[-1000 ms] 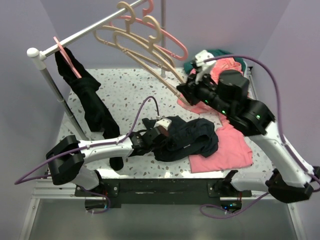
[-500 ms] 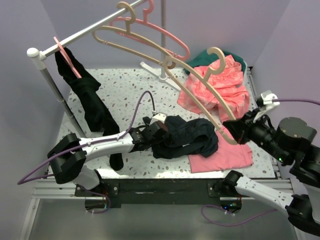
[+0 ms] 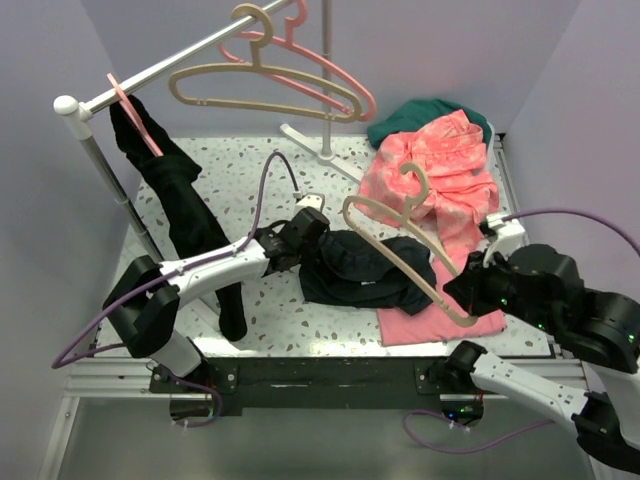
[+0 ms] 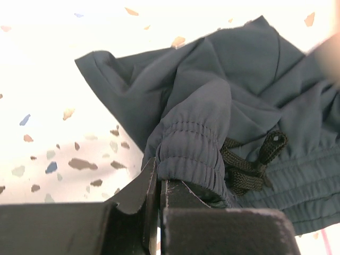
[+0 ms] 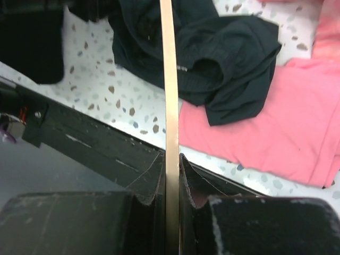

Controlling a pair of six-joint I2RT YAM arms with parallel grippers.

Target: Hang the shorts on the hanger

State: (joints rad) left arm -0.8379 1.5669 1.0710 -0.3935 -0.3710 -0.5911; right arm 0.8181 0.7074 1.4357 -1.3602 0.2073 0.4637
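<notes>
The dark navy shorts [image 3: 365, 272] lie crumpled mid-table. They also show in the left wrist view [image 4: 249, 74] and in the right wrist view [image 5: 202, 48]. My left gripper [image 3: 300, 236] is shut on their gathered waistband [image 4: 191, 151] at the left end, beside the black drawstring [image 4: 249, 167]; its jaws [image 4: 158, 172] stand almost together. My right gripper [image 3: 466, 296] is shut on the lower end of the beige hanger [image 3: 400, 252] and holds it tilted above the shorts, with the hook [image 3: 411, 180] pointing away. The hanger's bar [image 5: 169, 79] runs straight up between the right jaws [image 5: 171, 167].
A second beige hanger [image 3: 262, 92] and a pink hanger [image 3: 335, 72] hang on the rail [image 3: 150, 75]. A long black garment [image 3: 190, 215] hangs at the left post. A pink folded cloth [image 3: 450, 305], coral cloth [image 3: 440, 165] and teal cloth [image 3: 420, 110] lie right. The table's black front edge [image 5: 79, 151] is close.
My right arm has drawn the beige hanger off the rail and brought it toward the front right, over the shorts. My left gripper has shifted back with the waistband.
</notes>
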